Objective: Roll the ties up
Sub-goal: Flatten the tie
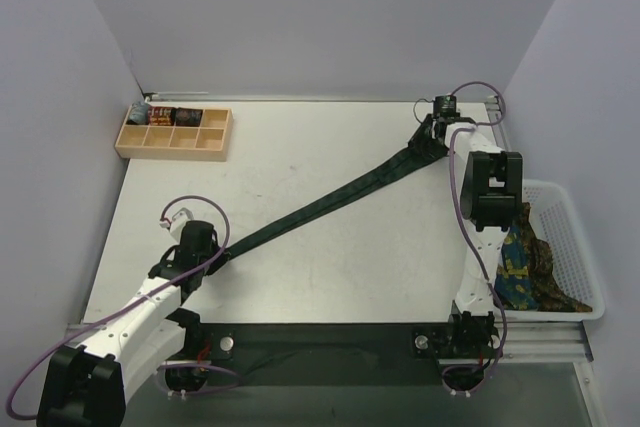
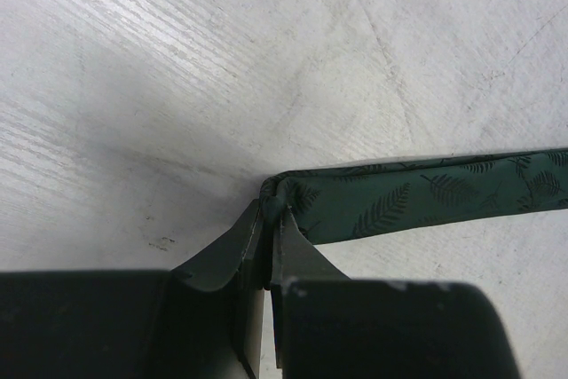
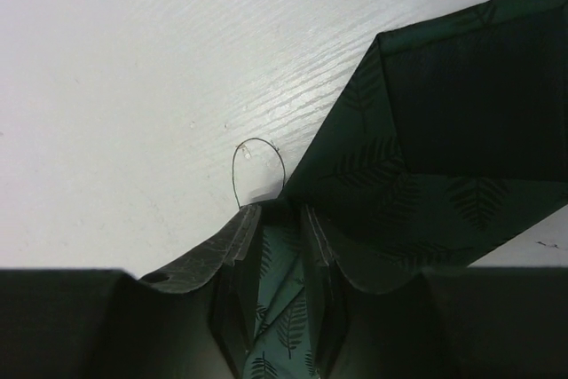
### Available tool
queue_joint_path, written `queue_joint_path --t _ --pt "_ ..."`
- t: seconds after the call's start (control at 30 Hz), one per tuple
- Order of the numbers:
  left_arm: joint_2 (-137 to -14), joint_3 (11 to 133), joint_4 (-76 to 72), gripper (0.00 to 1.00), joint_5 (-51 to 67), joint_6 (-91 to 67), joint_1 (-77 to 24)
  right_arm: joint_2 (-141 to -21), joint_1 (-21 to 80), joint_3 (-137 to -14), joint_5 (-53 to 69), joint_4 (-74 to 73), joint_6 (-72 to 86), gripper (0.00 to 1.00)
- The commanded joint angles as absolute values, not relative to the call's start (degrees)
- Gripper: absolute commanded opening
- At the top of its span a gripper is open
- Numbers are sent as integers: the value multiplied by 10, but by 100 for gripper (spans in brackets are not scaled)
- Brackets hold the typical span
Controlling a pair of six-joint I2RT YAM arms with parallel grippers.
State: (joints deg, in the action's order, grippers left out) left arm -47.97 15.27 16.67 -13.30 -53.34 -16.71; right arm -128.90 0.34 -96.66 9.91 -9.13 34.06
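A dark green tie [image 1: 330,205] with a faint leaf print lies stretched diagonally across the white table, from near left to far right. My left gripper [image 1: 218,252] is shut on its narrow end; the left wrist view shows the fabric [image 2: 417,201] pinched between the jaws [image 2: 271,215]. My right gripper [image 1: 432,137] is closing on the tie's wide end; the right wrist view shows green cloth [image 3: 426,184] bunched between the fingers [image 3: 284,219]. Blue-and-yellow and brown patterned ties [image 1: 528,262] lie piled in the white basket.
A wooden compartment tray [image 1: 175,132] with small items stands at the far left. A white mesh basket [image 1: 570,237] sits off the table's right edge. Purple cables loop over both arms. Walls close in on three sides.
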Motion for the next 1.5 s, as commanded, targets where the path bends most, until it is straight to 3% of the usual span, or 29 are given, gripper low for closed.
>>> queue_joint_path --t 0.0,0.07,0.17,0.77,1.2,1.33,1.47 --pt "-470 163 181 0 -141 -527 -163 -1304 1 -966 108 -106 352 23" --pt "-468 163 183 0 -141 -526 -163 -1303 2 -963 105 -105 352 10" --pt "-467 163 185 0 -142 -528 -163 -1292 2 -962 93 -103 344 0" --pt "-455 164 207 0 -168 -546 -162 -1176 2 -930 48 -87 290 0" --pt "-464 177 203 0 -162 -534 -162 -1202 -23 -884 32 -93 329 0" --pt "-467 187 203 8 -163 -532 -161 -1208 -24 -894 25 -113 337 0" --pt "-465 205 218 37 -163 -530 -156 -1216 -25 -905 27 -124 337 0"
